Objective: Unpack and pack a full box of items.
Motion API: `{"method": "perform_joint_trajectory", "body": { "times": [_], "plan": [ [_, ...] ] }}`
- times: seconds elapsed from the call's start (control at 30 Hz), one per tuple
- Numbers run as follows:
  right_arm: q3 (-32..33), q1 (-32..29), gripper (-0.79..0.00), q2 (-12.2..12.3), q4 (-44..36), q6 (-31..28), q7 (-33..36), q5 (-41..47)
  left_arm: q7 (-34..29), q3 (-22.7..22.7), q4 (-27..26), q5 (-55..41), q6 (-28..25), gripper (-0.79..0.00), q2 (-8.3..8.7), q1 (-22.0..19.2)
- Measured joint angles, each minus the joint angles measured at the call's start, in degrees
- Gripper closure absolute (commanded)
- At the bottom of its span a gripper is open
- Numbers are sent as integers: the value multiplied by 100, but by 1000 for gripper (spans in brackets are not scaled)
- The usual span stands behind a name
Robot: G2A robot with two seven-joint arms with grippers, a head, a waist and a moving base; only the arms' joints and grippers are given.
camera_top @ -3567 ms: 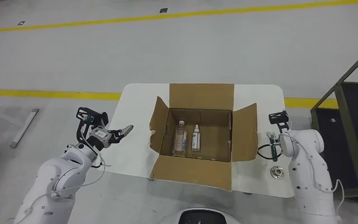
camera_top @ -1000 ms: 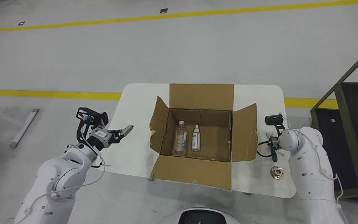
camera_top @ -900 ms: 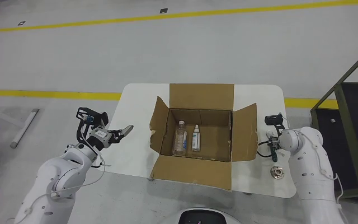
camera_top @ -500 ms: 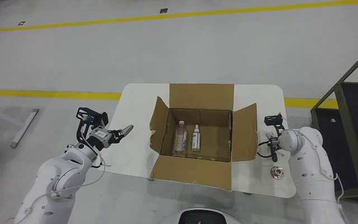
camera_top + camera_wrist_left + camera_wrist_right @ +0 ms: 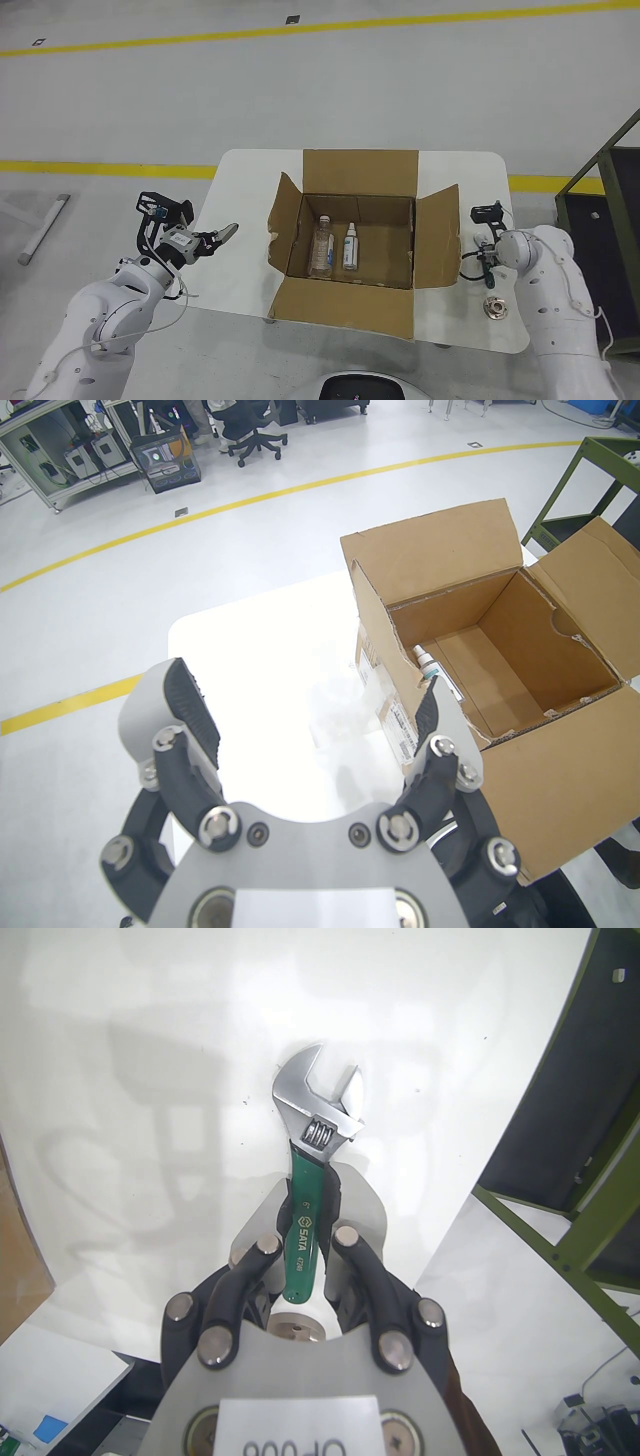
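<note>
Nudged a little toward the box (image 5: 360, 172) since the earliest frame: right arm (image 5: 548, 290), wrench (image 5: 315, 1128) along with it; left side unchanged. Far left, left arm (image 5: 110, 310) poised by the desk (image 5: 240, 180) edge, left jaws spread wide, pinching nothing. Mid-desk, open cardboard box, flaps out; inside, lying side by side on its floor, clear bottle (image 5: 321, 245) and white spray bottle (image 5: 351, 246). Beyond the box's right flap, right jaws pressed on the wrench's green handle, silver head poking out over the desk. Just beside, nearer the robot, small round metal piece (image 5: 491, 307).
</note>
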Motion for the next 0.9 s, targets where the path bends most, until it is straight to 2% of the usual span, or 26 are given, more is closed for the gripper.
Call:
{"method": "perform_joint_trajectory", "body": {
  "times": [0.3,0.53,0.73,0.9],
  "plan": [
    [722,-197,0,100,-643,-132,-134,1109,0,0,0,0,0,-785,0,0],
    [1892,-681,0,179,-1221,-523,-647,3335,0,0,0,0,0,-785,0,0],
    [2358,-863,0,229,-1031,-1131,-594,5224,0,0,0,0,0,-785,0,0],
    [2332,-833,0,299,-780,-1311,-443,5660,0,0,0,0,0,-785,0,0]
  ]
}}
